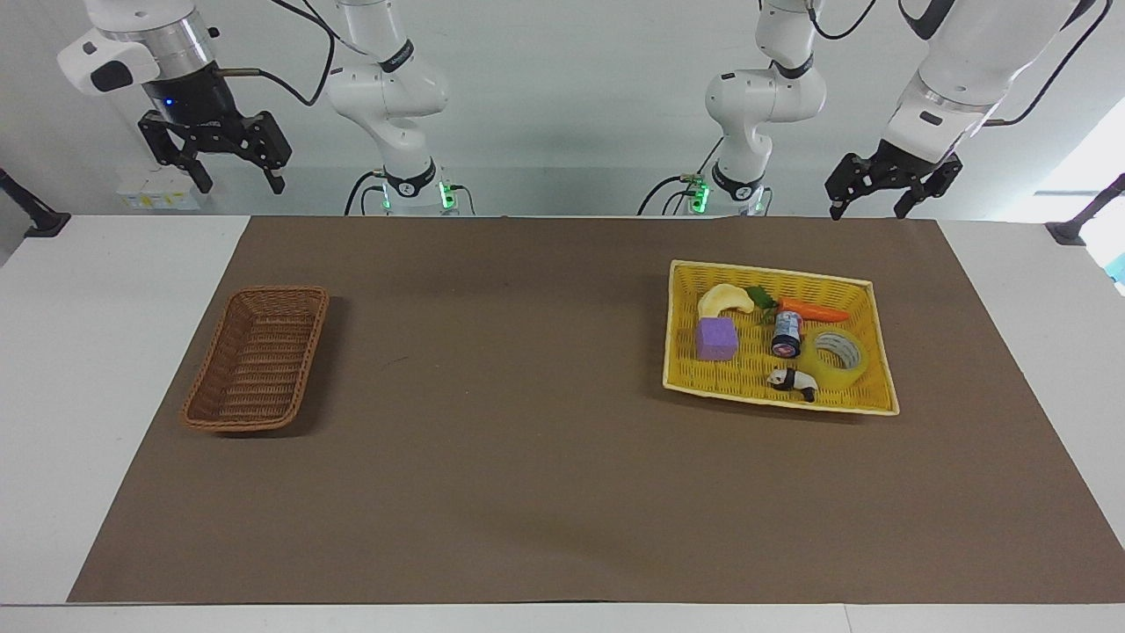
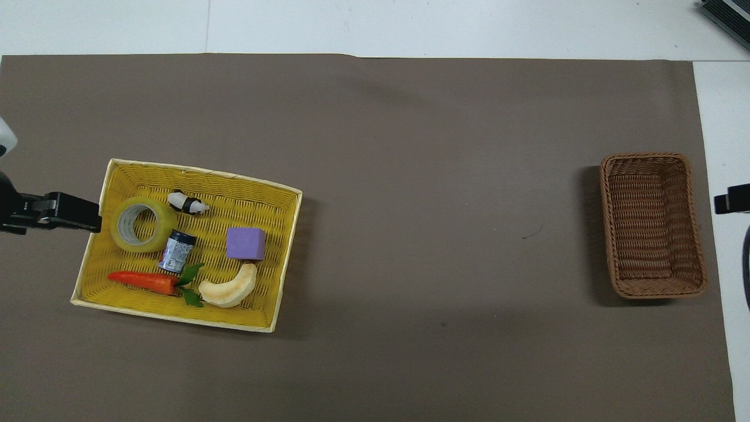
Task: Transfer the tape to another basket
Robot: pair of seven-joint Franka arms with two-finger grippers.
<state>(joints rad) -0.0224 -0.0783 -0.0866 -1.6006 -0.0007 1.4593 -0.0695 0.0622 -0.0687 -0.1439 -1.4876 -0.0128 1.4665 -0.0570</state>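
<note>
Tape (image 1: 838, 354) lying in yellow tray (image 1: 866, 403) beside dark jar (image 1: 787, 332), toward left arm's end. Brown basket (image 1: 257, 360) toward right arm's end. Left gripper (image 1: 866, 209) raised, apparently above tray's edge, fingers spread, empty. Right gripper (image 1: 237, 185) waiting aloft, fingers spread.

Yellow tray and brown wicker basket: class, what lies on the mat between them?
Nothing: between the yellow tray and the basket only bare brown mat shows, plainest in the overhead view.
</note>
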